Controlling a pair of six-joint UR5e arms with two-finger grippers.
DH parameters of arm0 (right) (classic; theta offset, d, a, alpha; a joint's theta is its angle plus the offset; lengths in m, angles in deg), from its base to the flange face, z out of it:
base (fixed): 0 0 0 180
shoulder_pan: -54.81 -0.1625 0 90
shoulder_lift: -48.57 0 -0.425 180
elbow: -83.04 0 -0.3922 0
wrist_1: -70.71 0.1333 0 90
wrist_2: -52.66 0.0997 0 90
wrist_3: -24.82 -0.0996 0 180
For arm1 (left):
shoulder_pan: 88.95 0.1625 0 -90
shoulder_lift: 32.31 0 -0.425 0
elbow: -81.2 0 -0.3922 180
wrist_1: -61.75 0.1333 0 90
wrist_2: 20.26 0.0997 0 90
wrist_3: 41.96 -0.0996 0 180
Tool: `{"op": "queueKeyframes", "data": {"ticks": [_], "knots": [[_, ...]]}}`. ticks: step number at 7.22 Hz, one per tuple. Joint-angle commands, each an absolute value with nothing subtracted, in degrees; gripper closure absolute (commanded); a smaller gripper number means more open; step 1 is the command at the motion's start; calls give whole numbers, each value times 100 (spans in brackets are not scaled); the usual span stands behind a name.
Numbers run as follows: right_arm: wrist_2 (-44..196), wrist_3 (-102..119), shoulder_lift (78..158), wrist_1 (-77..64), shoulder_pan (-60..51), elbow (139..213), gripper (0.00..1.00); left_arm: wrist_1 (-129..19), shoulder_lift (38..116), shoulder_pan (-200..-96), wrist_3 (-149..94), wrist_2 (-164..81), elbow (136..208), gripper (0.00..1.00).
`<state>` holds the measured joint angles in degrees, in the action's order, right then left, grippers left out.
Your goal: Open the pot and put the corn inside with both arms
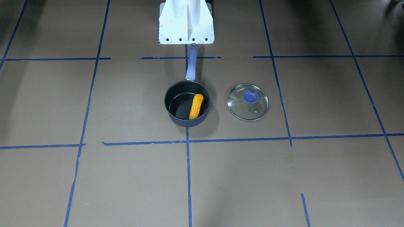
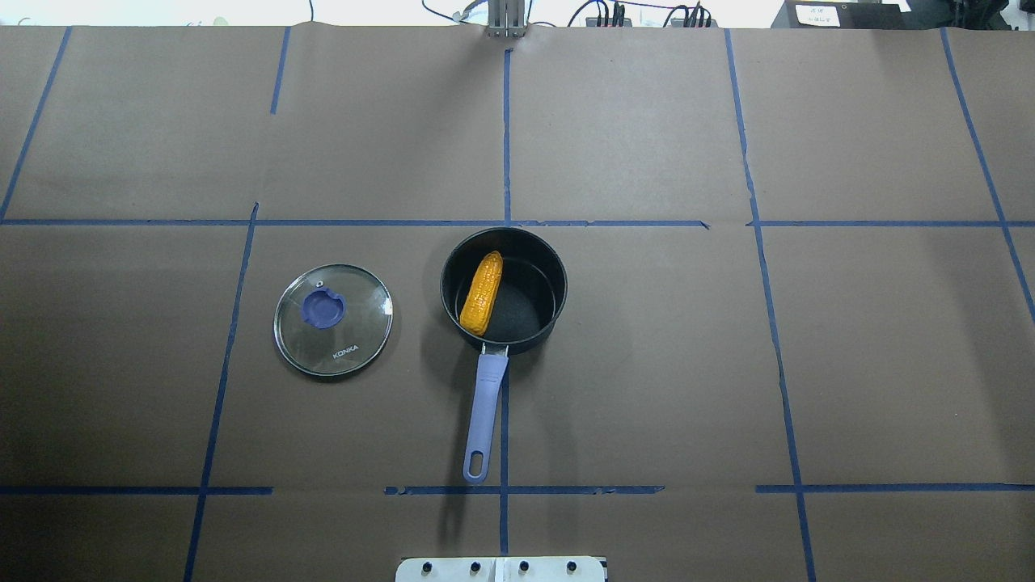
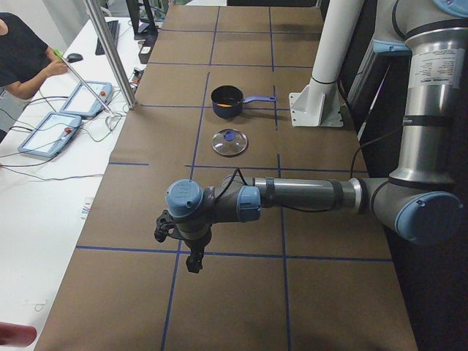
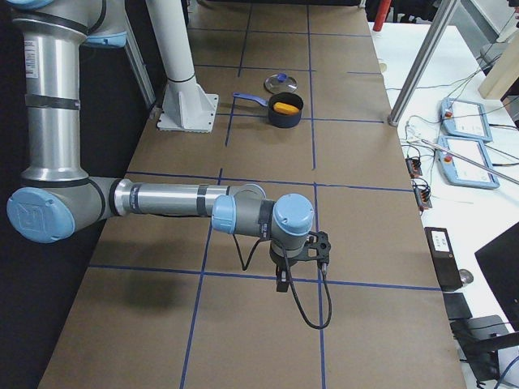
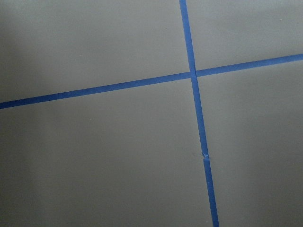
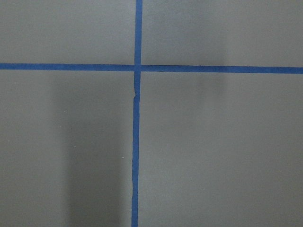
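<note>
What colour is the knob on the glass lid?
Blue. The knob sits on the clear lid lying beside the pot; the overhead view shows it best.

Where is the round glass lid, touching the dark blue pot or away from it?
Apart. The overhead exterior view shows the round glass lid lying flat beside the dark navy pot, with a strip of bare brown table between them.

Left arm (image 3: 300, 196), right arm (image 4: 162, 198) outstretched; left claw (image 3: 193, 262), right claw (image 4: 281, 282) pointing down
</note>
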<state>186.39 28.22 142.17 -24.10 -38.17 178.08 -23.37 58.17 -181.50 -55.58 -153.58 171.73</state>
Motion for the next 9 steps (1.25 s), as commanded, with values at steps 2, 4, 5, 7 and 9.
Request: {"op": "queueKeyframes", "data": {"ticks": [2, 4, 5, 7, 9], "knots": [[18563, 2738, 14725, -898, -3818, 17569, 1, -2359, 5813, -18150, -5558, -15359, 17173, 0], [18642, 2685, 14657, -313, -3818, 17251, 0, -2359, 5813, -18150, -5558, -15359, 17164, 0], [18712, 2685, 14639, -355, -3818, 17268, 0, -2368, 5804, -18150, -5558, -15359, 17164, 0], [18985, 2676, 14666, -574, -3853, 17312, 0, -2376, 5804, -18150, -5567, -15350, 17164, 0], [18977, 2693, 14648, -1458, -3940, 17776, 0, -2376, 5795, -18150, -5575, -15359, 17164, 0]]}}
